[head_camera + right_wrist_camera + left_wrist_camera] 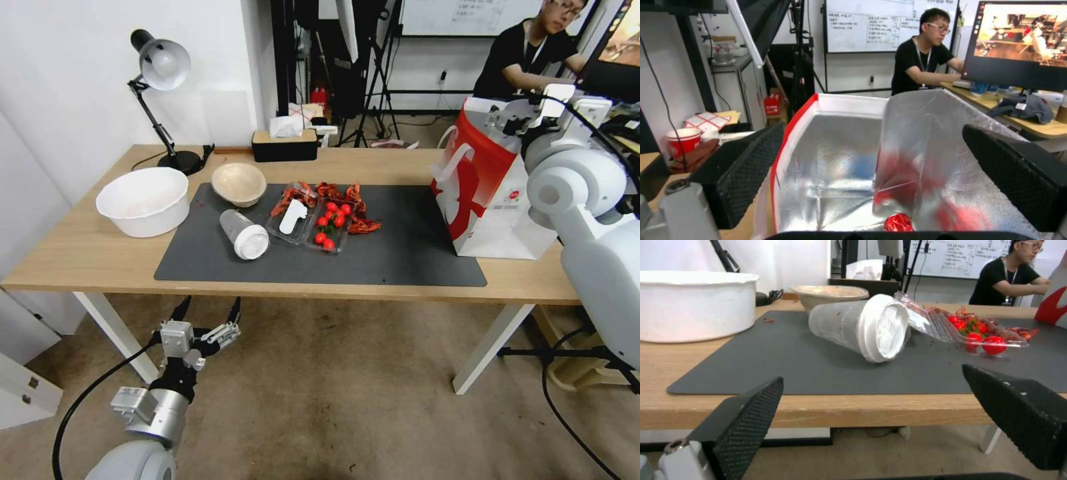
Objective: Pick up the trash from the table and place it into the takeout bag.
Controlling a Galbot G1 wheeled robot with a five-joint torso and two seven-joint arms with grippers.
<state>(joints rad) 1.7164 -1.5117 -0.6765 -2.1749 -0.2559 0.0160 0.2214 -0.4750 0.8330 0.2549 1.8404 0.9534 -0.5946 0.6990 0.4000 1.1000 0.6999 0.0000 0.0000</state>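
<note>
**Right arm over the bag, left arm low by the table**

The right gripper (871, 166) hangs above the open mouth of the takeout bag (490, 193), its two black fingers (746, 166) spread wide with nothing between them. Inside, the bag is lined with silver foil, and something red (898, 222) lies at the bottom. The bag stands upright at the right end of the table (80, 257), partly on the grey mat (400, 257); a small round red logo sits on its white panel, the lettering too small to read.

The left gripper (208, 312) waits in front of the near edge of the table, fingers (746, 421) apart and empty, facing the lidded cup (244, 235). That cup lies on its side on the mat, white lid toward the near edge. Just right of it sits a clear tray (330, 230) of red tomatoes with red scraps behind. The beige bowl (239, 183) stands at the mat's far left corner, a white basin (143, 200) left of it. A desk lamp (160, 100) and a tissue box (285, 143) stand along the far edge.
</note>
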